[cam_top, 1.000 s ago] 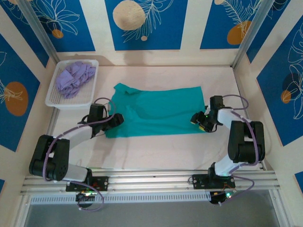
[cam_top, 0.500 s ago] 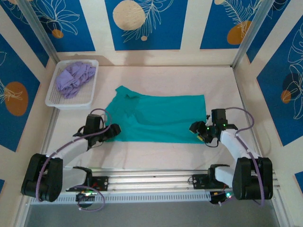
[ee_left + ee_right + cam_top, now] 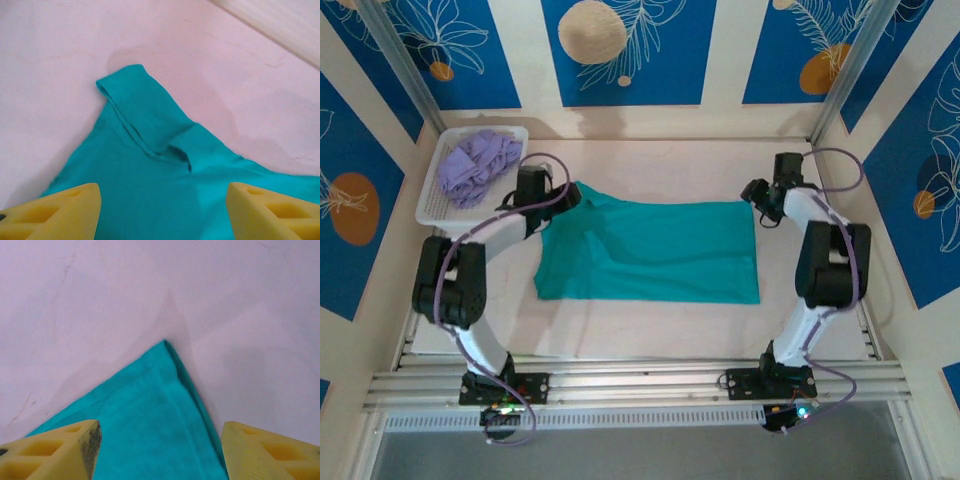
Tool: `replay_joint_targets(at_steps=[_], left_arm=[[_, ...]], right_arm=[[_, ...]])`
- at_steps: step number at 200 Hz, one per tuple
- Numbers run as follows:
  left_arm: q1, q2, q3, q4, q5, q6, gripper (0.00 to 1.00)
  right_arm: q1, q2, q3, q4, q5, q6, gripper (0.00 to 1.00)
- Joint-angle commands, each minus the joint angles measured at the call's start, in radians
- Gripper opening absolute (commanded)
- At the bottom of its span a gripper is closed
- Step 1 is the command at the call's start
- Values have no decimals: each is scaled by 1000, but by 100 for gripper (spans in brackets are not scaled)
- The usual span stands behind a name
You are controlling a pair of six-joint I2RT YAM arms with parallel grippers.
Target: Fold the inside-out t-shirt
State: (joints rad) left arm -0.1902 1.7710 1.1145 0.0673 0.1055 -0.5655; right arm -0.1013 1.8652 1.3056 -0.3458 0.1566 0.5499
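Where the t-shirt lies: the teal t-shirt (image 3: 650,250) is spread flat in the middle of the table (image 3: 650,325), its long side running left to right, with wrinkles across its left half.
Left gripper: the left gripper (image 3: 567,196) is at the shirt's far left corner, with its jaws wide apart and nothing clamped between them.
Left wrist view: the yellow fingers (image 3: 55,207) stand at the two lower corners with teal cloth lying between and beneath them. Ahead of them a hemmed flap (image 3: 132,107) of the shirt points away onto the bare table.
Left contact: it cannot be told whether the fingertips press on the cloth.
Right gripper: the right gripper (image 3: 758,195) is at the shirt's far right corner, also spread wide and holding nothing.
Right wrist view: the shirt's pointed corner (image 3: 165,347) lies centred between the two yellow fingers (image 3: 60,450), with a hem running down its right edge.
Right contact: touching or just above the cloth, cannot tell.
Basket: the white basket (image 3: 430,215) sits at the far left of the table, just beside the left arm, and holds a crumpled lavender garment (image 3: 478,165).
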Motion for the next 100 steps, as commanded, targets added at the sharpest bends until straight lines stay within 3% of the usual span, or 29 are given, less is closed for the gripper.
replay_joint_targets(at_steps=[1,57,100], left_arm=[[17,80,122,-73,-8,60,67],[43,229,258,-133,24,64,67],[55,312,351,-191,49,71,67]], right_arm=[[5,128,156,-142,43,-53,64],[33,334,409,-324,65,-108,58],[44,382,477,-372,21,-137,35]])
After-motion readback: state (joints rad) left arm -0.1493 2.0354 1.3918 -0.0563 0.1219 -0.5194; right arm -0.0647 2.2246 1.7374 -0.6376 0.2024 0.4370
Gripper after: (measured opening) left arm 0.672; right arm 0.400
